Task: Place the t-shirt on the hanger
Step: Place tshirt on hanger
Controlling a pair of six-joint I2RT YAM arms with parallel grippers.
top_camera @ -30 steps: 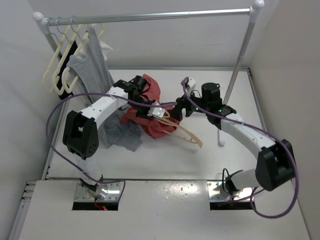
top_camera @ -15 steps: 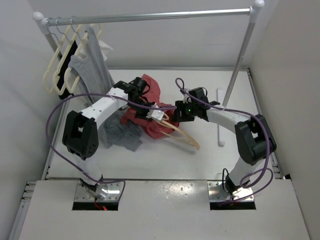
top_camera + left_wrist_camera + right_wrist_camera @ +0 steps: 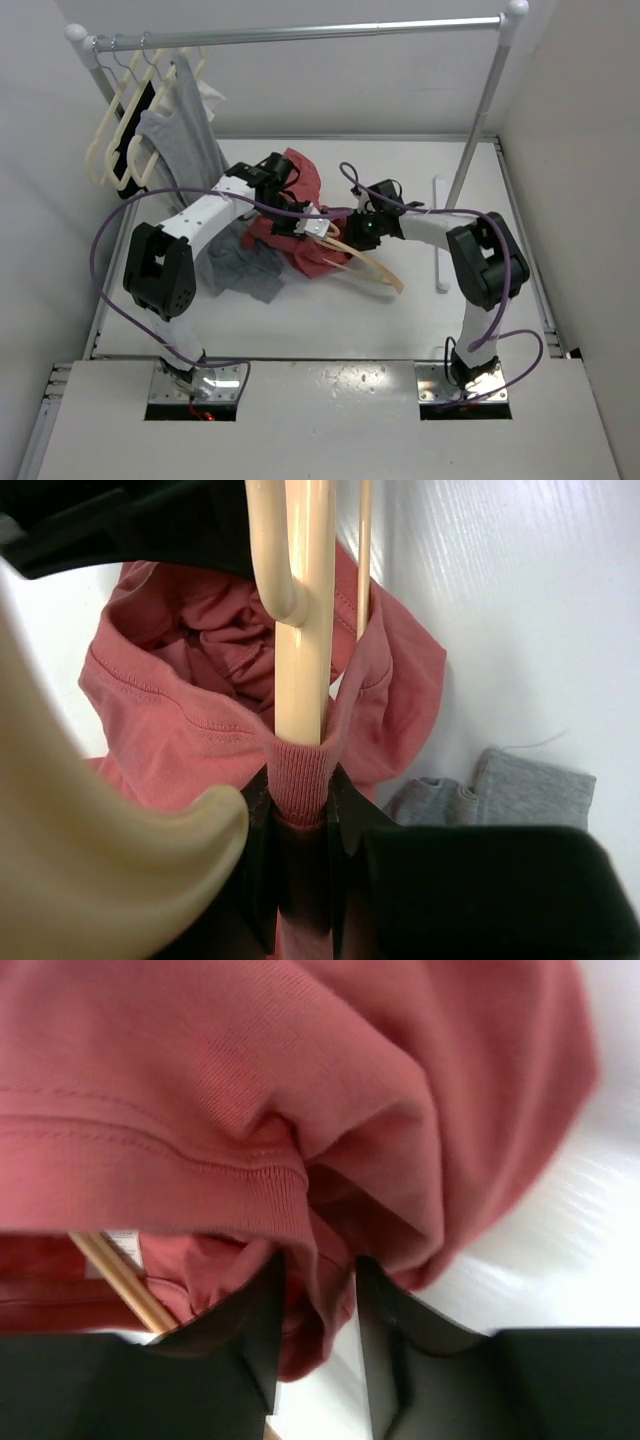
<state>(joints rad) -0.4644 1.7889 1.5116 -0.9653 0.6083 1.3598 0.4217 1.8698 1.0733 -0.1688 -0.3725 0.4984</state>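
Note:
The coral-red t-shirt (image 3: 300, 172) lies bunched on the white table, with the tan hanger (image 3: 372, 267) sticking out of it toward the front right. My left gripper (image 3: 306, 224) is shut on the ribbed collar (image 3: 298, 780), and the hanger's stem (image 3: 302, 630) runs through that collar. In the left wrist view the gripper (image 3: 300, 792) pinches cloth and stem together. My right gripper (image 3: 347, 236) has come down against the shirt's edge. In the right wrist view it (image 3: 318, 1282) stands narrowed on a hanging fold of the t-shirt (image 3: 200, 1080), with a strip of hanger (image 3: 120, 1275) at the lower left.
A clothes rail (image 3: 300, 32) spans the back, with cream hangers (image 3: 120, 135) and a grey garment (image 3: 185, 120) at its left end. Its right post (image 3: 478, 135) and foot (image 3: 440, 235) stand close to my right arm. Another grey garment (image 3: 248, 272) lies left of the shirt.
My right arm came down to the shirt and its jaws narrowed onto a fold of cloth. The left arm, collar and hanger stayed put.

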